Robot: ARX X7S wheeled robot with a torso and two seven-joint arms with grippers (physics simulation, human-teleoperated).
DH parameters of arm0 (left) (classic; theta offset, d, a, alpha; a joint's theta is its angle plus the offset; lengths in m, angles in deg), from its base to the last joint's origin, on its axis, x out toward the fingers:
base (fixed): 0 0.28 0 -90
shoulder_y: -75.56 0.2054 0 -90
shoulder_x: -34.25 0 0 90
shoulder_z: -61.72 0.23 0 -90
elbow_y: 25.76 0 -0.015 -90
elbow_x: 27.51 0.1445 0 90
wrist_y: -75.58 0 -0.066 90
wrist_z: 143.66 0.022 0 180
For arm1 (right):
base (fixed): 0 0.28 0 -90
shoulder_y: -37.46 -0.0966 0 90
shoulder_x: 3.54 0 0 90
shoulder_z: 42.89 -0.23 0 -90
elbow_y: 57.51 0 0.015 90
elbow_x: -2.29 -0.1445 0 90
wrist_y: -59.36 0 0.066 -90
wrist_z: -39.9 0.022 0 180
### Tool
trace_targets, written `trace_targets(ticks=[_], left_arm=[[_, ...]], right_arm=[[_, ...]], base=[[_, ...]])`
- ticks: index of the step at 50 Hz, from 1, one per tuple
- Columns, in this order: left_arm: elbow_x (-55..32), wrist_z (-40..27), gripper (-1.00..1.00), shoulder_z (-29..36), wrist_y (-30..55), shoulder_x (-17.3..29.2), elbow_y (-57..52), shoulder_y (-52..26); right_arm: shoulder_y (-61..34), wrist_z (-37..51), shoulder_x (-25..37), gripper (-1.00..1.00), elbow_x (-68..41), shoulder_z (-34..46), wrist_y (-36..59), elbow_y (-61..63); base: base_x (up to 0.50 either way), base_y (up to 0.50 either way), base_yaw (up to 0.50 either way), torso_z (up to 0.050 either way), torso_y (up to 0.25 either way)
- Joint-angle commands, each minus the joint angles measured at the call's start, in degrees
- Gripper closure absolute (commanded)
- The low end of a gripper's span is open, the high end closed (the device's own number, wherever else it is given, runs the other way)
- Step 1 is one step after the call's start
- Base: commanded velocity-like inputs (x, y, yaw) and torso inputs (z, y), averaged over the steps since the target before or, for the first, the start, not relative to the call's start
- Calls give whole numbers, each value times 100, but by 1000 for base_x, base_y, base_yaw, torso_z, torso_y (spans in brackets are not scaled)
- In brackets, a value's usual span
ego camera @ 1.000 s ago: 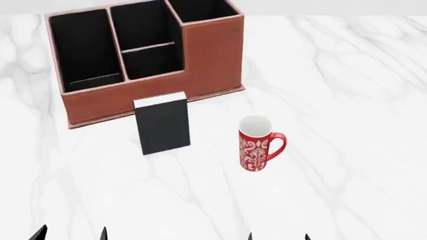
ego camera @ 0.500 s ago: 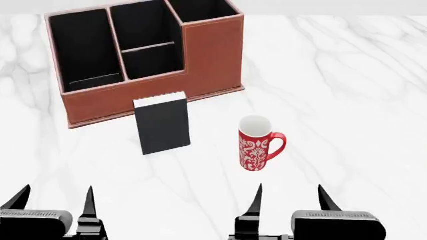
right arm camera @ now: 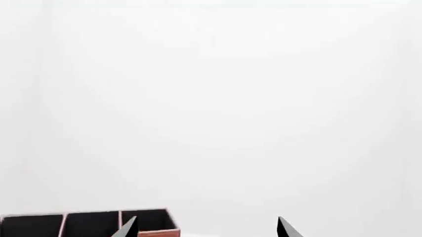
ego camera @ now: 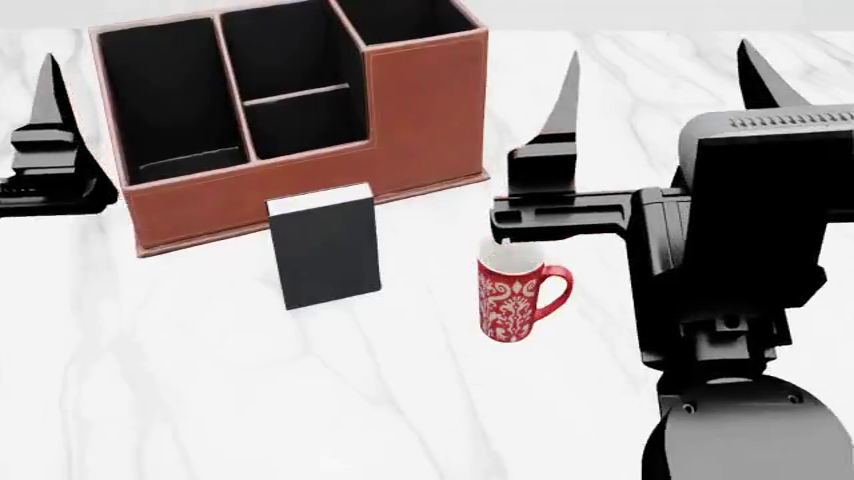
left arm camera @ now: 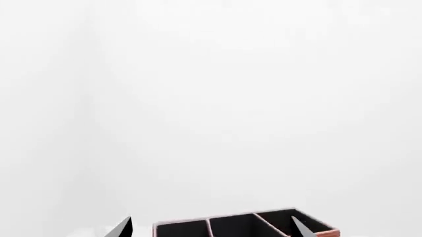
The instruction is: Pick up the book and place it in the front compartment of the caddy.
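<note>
Black-covered and white-edged, the book (ego camera: 324,252) stands upright on the marble counter (ego camera: 200,380) in the centre-left of the head view, just in front of the caddy (ego camera: 287,115) and apart from the red-and-white patterned mug (ego camera: 514,290) to its right. Nothing holds it.

What has changed is the arms. Half a second ago both grippers sat low at the bottom edge of the head view; a second ago only their fingertips peeked in. Now the right gripper (ego camera: 661,85) has risen to the upper right of the frame, its two fingers spread wide and pointing up, with the arm's dark bulk filling the lower right corner. The left gripper (ego camera: 47,110) shows at the far left edge beside the caddy; only one finger is in the head view, but the left wrist view shows both tips well apart — open too. Both wrist cameras look mostly at blank white, with just the caddy's top rim along their lower edge.

Book, mug and caddy sit exactly where they did. So the task seems barely begun — the arms are raised but not yet aimed, and the front compartment (ego camera: 304,125), the nearer small cell in the caddy's middle row, waits empty.
</note>
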State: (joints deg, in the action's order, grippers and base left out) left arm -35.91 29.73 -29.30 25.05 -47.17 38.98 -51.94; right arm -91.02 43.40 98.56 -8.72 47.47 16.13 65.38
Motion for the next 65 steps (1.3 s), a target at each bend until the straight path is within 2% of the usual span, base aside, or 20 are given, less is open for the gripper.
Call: trace_targets(ticks=[1, 17, 48, 65], left_arm=[[-143, -85, -100, -103, 492, 78, -358, -659], [-184, -125, -100, -85, 392, 141, -306, -656], [-300, -199, -100, -40, 338, 213, -210, -687], [-373, -241, -100, -35, 332, 248, -198, -676]], right_arm=[[-735, 4, 158, -100, -150, -159, 549, 391], [-638, -48, 147, -100, -279, -223, 360, 380], [-567, -62, 204, -100, -408, -156, 264, 356], [-567, -40, 279, -100, -426, -58, 319, 351]], base=[[0, 0, 0, 0, 0], [0, 31, 0, 0, 0], [0, 497, 0, 0, 0], [0, 13, 0, 0, 0]])
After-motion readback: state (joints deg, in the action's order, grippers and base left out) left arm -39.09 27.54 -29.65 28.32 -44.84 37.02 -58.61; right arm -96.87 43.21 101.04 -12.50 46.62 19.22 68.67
